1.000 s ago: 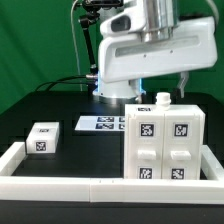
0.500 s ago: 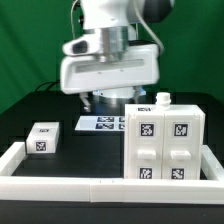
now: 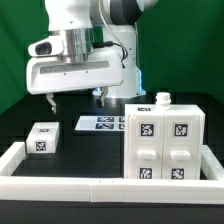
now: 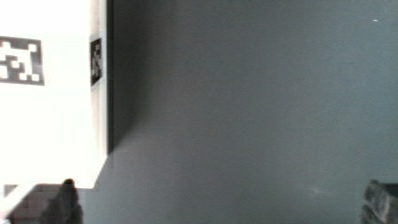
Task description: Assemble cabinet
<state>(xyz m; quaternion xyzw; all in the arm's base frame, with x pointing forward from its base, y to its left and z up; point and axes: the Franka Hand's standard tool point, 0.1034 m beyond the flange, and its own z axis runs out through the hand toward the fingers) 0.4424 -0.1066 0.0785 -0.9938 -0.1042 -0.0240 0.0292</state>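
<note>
The cabinet body (image 3: 160, 140), a large white box with two tagged fronts and a small white knob on top, stands at the exterior view's right. A small white tagged block (image 3: 42, 138) lies on the black table at the exterior view's left. My gripper (image 3: 76, 98) hangs open and empty above the table, between the block and the marker board, higher than the block. In the wrist view the gripper (image 4: 214, 205) is wide open over bare dark table. A white tagged block (image 4: 45, 110) lies beside one fingertip (image 4: 45, 205), not between the fingers.
The marker board (image 3: 98, 124) lies flat behind the cabinet body's left side. A long low white border rail (image 3: 60, 185) runs along the front and up the left side (image 3: 12, 152). The arm's white base stands at the back.
The gripper has swept from above the cabinet body toward the exterior view's left and now hangs near the small block. The cabinet body and the block have not moved.
</note>
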